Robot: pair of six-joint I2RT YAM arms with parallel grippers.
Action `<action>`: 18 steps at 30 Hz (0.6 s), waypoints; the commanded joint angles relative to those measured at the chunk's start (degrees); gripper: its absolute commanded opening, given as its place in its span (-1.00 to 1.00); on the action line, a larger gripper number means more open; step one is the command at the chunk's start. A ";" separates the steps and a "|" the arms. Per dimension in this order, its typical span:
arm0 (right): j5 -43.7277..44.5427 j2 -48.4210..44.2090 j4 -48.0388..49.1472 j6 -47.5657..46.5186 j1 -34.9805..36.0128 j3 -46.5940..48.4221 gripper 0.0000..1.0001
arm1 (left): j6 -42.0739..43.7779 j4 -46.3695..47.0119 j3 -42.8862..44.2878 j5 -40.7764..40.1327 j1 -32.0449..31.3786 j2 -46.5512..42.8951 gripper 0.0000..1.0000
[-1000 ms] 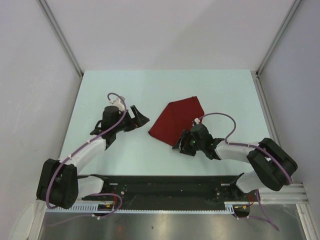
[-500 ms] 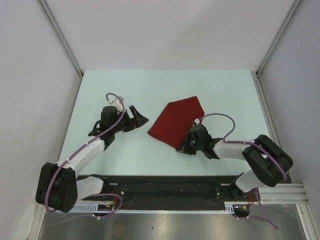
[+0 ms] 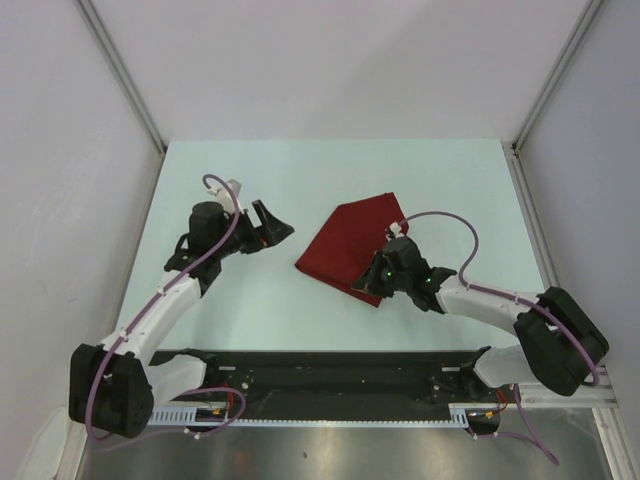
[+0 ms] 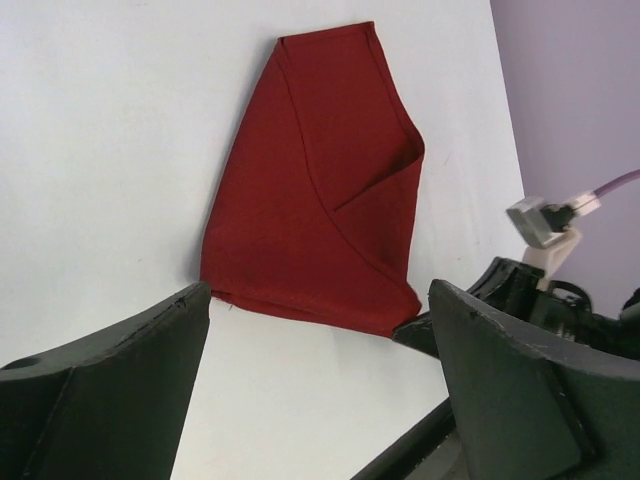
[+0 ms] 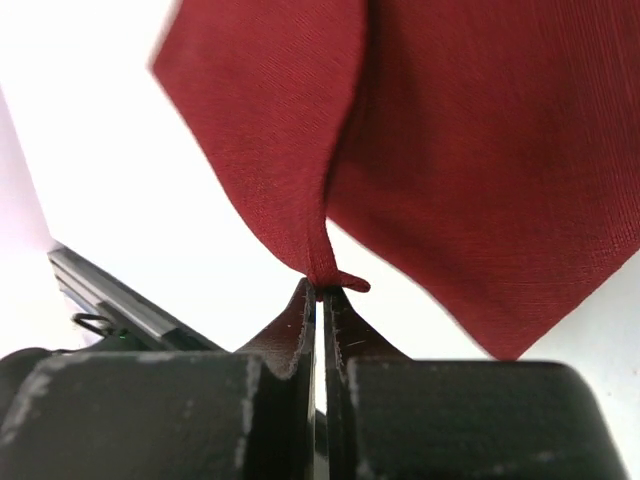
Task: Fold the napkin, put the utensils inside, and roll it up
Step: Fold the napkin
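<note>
Napkin (image 3: 350, 245) sits on the counter (image 3: 300, 170) right of centre. It is already doubled into a rough wedge, with one flap lapped over the body. Its long axis runs diagonally from the near-left edge to the far-right corner. The right pincer (image 3: 375, 287) is clamped fully closed on the napkin's nearest tip. The wrist view shows a thin pinch of red cloth caught between the fingertips, with a small curl of hem poking out. The rest of the cloth spreads away from that pincer, toward the far left in the top view. Any fold or pull would likely carry the tip that way, over the body. The left pincer (image 3: 272, 228) is spread wide and holds nothing. It faces the napkin's left corner, with bare counter between them, near but not touching. The right arm is the one in contact, so it looks best placed to lead the move. No knife shows in any view, and whether it is tucked under the cloth cannot be told. No brand, label or readable writing is visible anywhere.
</note>
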 commanded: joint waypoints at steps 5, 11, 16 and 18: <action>4.54 -3.49 -8.82 -5.83 -2.01 2.81 -1.00 | 0.55 0.58 0.84 1.16 0.66 -0.42 0.89; 5.86 -4.10 -11.46 -7.77 -2.98 1.31 -1.00 | -0.95 3.14 -1.53 1.07 0.57 0.72 0.89; 6.30 -4.36 -12.08 -7.77 -2.89 0.09 -1.00 | -1.04 5.85 -2.59 0.81 0.49 2.65 0.89; 6.39 -4.54 -12.17 -7.51 -2.89 -0.36 -1.00 | -0.95 6.38 -3.02 0.63 0.31 3.96 0.88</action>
